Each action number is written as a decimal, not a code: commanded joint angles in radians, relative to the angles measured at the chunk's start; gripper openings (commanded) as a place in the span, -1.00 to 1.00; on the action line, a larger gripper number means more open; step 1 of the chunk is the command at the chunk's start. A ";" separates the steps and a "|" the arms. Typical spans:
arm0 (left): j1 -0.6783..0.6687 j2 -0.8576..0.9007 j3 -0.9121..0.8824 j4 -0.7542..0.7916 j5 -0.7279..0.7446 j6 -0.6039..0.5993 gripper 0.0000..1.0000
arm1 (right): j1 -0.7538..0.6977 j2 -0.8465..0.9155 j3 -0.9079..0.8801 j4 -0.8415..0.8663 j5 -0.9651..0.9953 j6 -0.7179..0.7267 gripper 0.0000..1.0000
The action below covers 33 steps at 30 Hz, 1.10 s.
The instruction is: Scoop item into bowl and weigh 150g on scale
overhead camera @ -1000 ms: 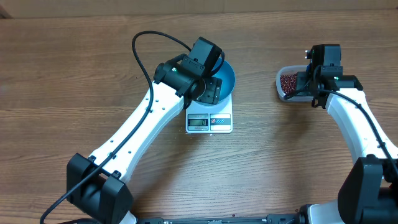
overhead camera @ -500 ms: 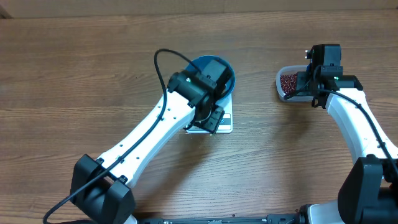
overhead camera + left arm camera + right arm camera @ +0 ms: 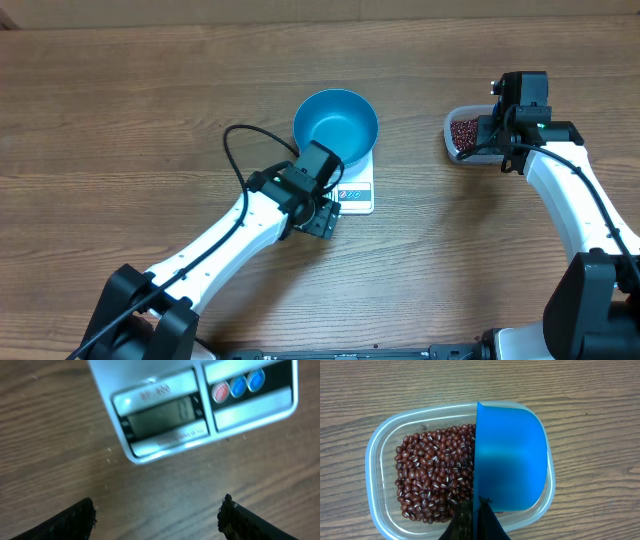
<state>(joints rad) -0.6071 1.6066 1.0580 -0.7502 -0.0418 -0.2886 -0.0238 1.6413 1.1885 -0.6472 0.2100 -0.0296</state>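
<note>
Blue bowl (image 3: 336, 125) sits empty on the scale (image 3: 358, 192) overhead, well left of the tub (image 3: 447, 128) of beans (image 3: 463, 131), which the right gripper (image 3: 497, 135) is nearer. From the left wrist, the left gripper (image 3: 157, 522) hangs spread and empty just short of the scale's display (image 3: 162, 416), bowl out of frame. Only the right wrist shows the right jaws pinching a scoop (image 3: 510, 460) that reaches straight out over the tub's right half, beans just left.

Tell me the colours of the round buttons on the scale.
One red and two blue buttons on the scale, clearest in the left wrist view.
</note>
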 commanded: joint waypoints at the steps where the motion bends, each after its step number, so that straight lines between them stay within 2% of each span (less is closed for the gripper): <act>1: 0.033 -0.002 0.000 0.079 0.024 -0.033 0.48 | 0.001 -0.001 0.006 0.003 0.006 0.002 -0.93; 5: 0.021 0.040 0.000 0.177 0.042 0.005 0.47 | 0.001 -0.001 0.006 0.003 0.006 0.002 -0.93; 13: 0.011 0.074 0.005 0.189 0.042 0.005 0.70 | 0.001 -0.001 0.006 0.003 0.006 0.002 -0.93; 17: 0.011 0.074 0.005 0.187 0.048 0.018 0.91 | 0.001 -0.001 0.006 0.003 0.006 0.002 -0.93; 19: 0.010 0.074 0.005 0.195 0.115 0.093 0.82 | 0.001 -0.001 0.006 0.003 0.006 0.002 -0.93; 22: 0.010 0.074 0.005 0.194 0.124 0.106 0.74 | 0.001 -0.001 0.006 0.003 0.006 0.002 -0.93; 28: -0.005 0.074 0.005 0.197 0.120 0.126 0.79 | 0.001 -0.001 0.006 0.003 0.006 0.002 -0.93; 31: -0.009 0.074 0.005 0.198 0.117 0.129 0.86 | 0.001 -0.001 0.006 0.003 0.006 0.002 -0.93; 33: -0.009 0.074 0.005 0.198 0.116 0.128 1.00 | 0.001 -0.001 0.006 0.003 0.006 0.002 -0.93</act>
<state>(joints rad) -0.6094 1.6798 1.0569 -0.5549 0.0662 -0.1802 -0.0238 1.6413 1.1885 -0.6476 0.2100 -0.0296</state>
